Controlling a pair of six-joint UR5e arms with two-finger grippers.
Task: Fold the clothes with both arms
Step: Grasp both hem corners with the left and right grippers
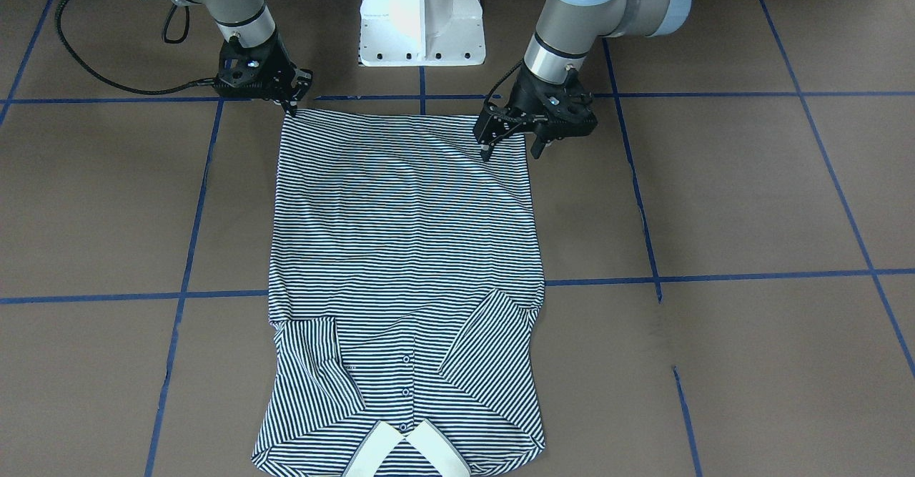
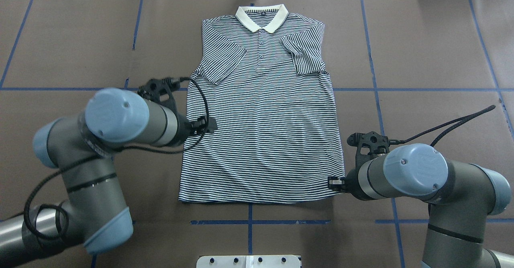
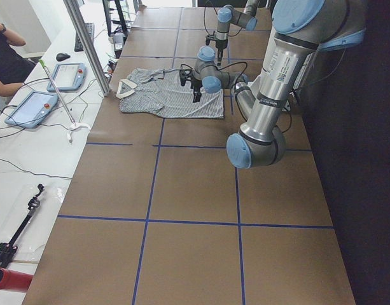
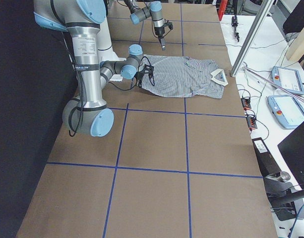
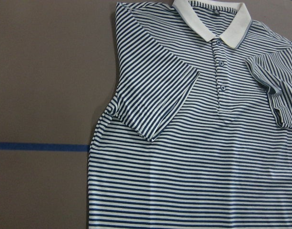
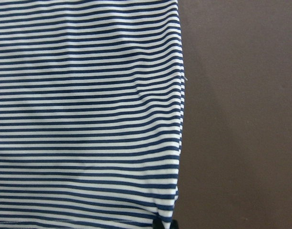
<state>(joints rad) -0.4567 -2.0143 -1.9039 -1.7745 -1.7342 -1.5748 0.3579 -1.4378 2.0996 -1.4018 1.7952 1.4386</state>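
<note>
Shirt lies flat and face up down the middle of the front view on a brown table. Its hem is at the top near the robot and its white collar is at the bottom edge.

At upper left, the right gripper sits low on the hem's left corner. Its fingers are drawn together and appear to pinch the cloth, and the right wrist view shows a black tip right at that corner.

In the centre, both sleeves are folded inward over the chest, so the shirt forms a narrow rectangle, probably ready for a lengthwise fold.

At upper right, the left gripper hangs over the other hem corner. Its fingers are spread wide and grasp nothing. It looks raised above the cloth, lined up to take that corner so both arms can lift the hem evenly toward the collar.
</note>
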